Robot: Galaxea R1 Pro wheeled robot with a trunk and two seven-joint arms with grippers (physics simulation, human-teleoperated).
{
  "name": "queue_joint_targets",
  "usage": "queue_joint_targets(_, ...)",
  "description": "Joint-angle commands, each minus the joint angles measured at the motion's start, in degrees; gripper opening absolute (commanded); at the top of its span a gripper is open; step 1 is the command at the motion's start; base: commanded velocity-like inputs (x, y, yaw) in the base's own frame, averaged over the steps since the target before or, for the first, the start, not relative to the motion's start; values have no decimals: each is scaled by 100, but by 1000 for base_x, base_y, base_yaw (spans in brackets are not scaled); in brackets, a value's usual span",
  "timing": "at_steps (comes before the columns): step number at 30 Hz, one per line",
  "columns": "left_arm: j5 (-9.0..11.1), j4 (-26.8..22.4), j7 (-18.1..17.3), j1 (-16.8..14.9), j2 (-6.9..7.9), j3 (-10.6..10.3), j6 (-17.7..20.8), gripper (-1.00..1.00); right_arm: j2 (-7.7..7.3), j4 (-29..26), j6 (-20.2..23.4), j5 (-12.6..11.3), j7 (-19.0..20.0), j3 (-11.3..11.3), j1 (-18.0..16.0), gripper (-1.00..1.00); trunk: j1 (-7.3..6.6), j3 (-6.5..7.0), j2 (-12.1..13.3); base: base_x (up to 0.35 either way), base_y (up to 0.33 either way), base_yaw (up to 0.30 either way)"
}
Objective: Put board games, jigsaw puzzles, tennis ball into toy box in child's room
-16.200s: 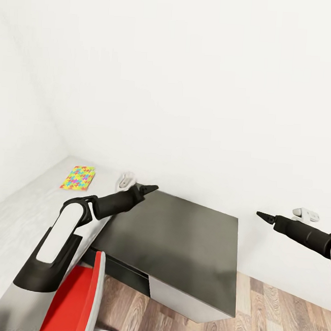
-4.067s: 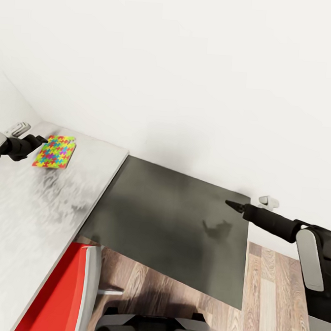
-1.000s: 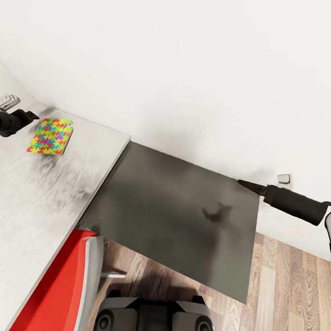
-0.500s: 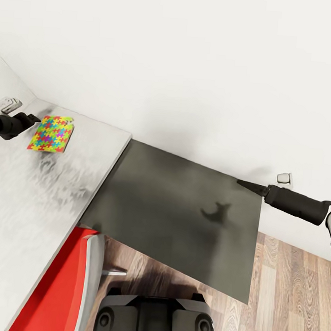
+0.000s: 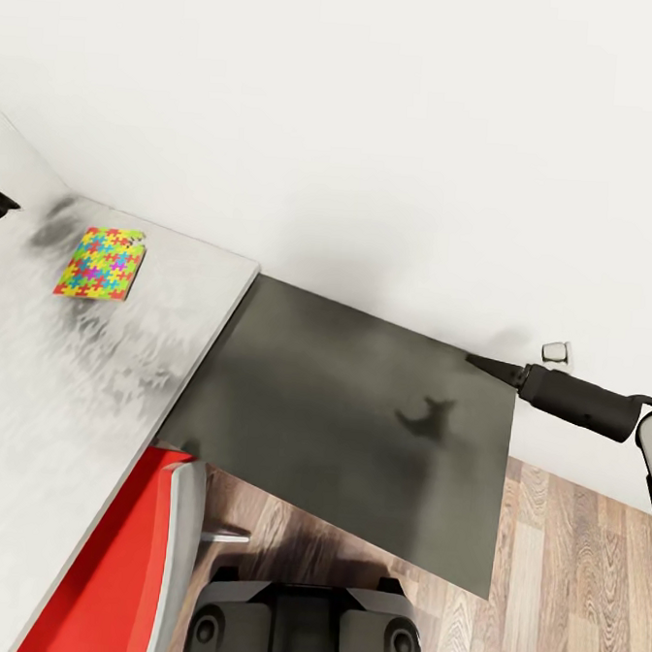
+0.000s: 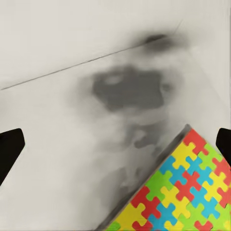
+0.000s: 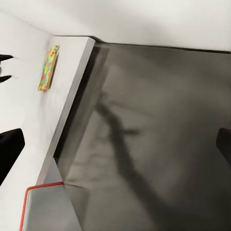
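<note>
White wall backs my tabletop; the jigsaw puzzle lies flat, long axis toward it. Left tool spread wide, holding nothing; right tool also spread wide, empty.

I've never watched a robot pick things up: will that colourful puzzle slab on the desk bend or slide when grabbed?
The jigsaw puzzle looks like a thin flat slab with straight edges, so it probably stays stiff. Lying flush on the smooth light desk top, it may slide when nudged, and its low edge could be hard to grip.

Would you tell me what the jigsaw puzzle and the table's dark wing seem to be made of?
Jigsaw puzzle: probably printed cardboard or foam, a thin flat slab with bright matte interlocking pieces. Dark wing of the table: perhaps laminate or painted board, a smooth dark grey surface with soft shadows, no grain.
</note>
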Motion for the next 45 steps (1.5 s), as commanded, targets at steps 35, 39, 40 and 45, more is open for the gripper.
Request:
queue_joint_targets(35, 67, -10, 50, -232, 27, -45, 11, 100, -1, -1, 28, 25, 35, -6, -6, 100, 4, -7, -9, 0, 0, 0)
queue_joint_targets(39, 77, -37, -32, -284, -72, -56, -89, 100, 19, -41, 28, 26, 13, -17, 92, 100, 4, -7, -9, 0, 0, 0)
queue_joint_targets(40, 81, -33, -64, -275, -104, -60, -121, 100, 26, -61, 28, 26, 5, -17, 124, 100, 4, -7, -9, 0, 0, 0)
queue_joint_targets(45, 82, -16, -127, -253, -267, -68, -283, 100, 39, -113, 28, 25, -10, -10, 285, 100, 4, -7, -9, 0, 0, 0)
